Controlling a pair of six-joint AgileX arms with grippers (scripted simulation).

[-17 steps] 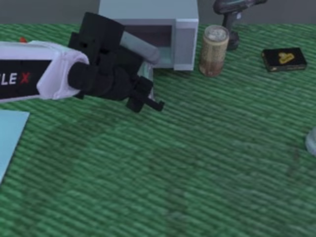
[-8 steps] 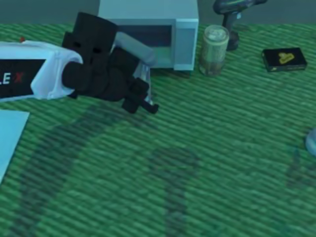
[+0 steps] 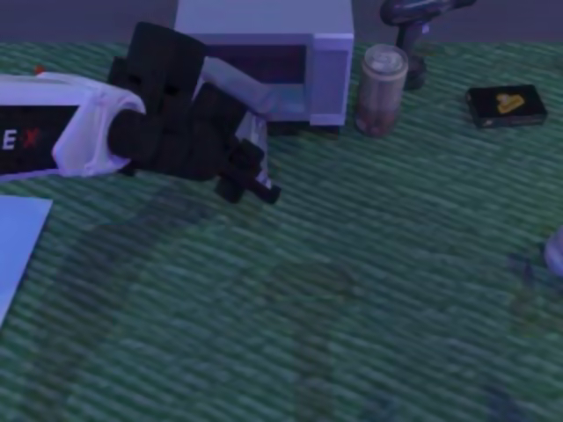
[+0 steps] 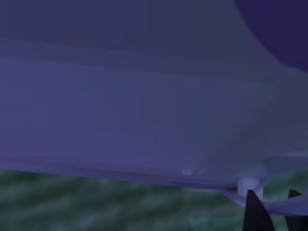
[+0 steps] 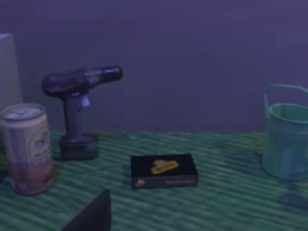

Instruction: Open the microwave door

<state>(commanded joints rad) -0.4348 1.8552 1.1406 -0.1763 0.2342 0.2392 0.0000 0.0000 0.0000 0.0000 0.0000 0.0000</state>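
Observation:
The silver-grey microwave (image 3: 264, 18) stands at the back of the green table. The microwave door (image 3: 242, 83) is swung out from the front toward my left arm, and the dark cavity shows behind it. My left gripper (image 3: 255, 180) is at the door's free edge. In the left wrist view the door (image 4: 144, 106) fills most of the picture. There my left gripper (image 4: 274, 214) straddles a pale handle strip (image 4: 250, 185) on the door, its fingers apart. My right arm is outside the top view. Only a dark edge of my right gripper (image 5: 91, 216) shows, low over the table.
A tan can (image 3: 380, 88) stands right beside the microwave's control strip. A cordless drill (image 3: 413, 26) stands behind the can. A black box (image 3: 506, 104) lies farther right. A teal pail (image 5: 288, 139) is at the right edge, and a pale sheet (image 3: 18, 237) at the left edge.
My left arm has drawn back to the left with the door's edge, and the door has swung a little wider. Most of this happened before half a second ago.

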